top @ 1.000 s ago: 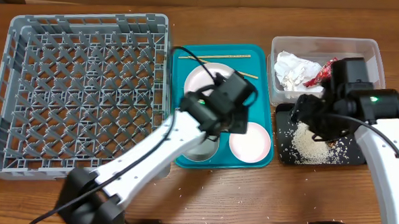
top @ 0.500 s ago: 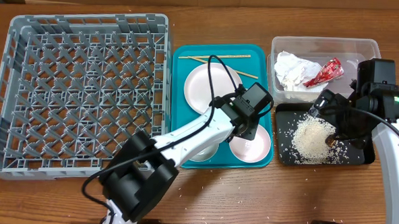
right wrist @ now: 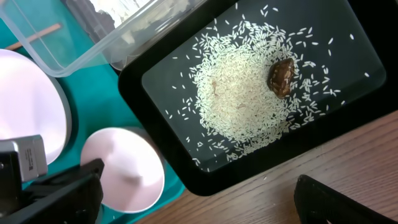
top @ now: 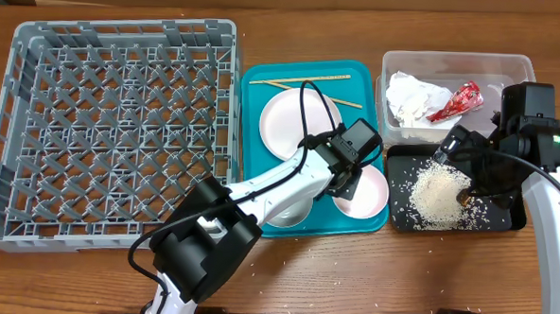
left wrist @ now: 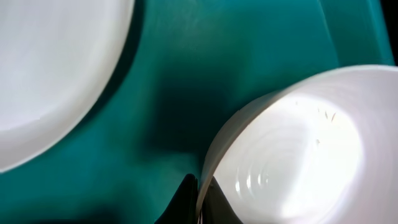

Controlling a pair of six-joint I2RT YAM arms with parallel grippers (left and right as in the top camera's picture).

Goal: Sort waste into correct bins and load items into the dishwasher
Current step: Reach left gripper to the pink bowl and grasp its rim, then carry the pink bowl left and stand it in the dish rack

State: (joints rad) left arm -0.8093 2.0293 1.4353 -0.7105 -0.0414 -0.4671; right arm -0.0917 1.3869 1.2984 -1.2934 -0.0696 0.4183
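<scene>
Since before, the left hand (left wrist: 199, 194) has pinched shut on the bowl (left wrist: 292, 149) rim, shifting it rightward; right hand (top: 461, 171) gapes wide; chopsticks (top: 302, 79) lie left-right.

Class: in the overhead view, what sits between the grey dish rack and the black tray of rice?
The teal serving tray, holding the round plate, bowls and chopsticks, as the overhead view shows.

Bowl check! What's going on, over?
Left claw shut on bowl rim. Right claw open over rice in black tray. Nothing blocking bowl.
</scene>
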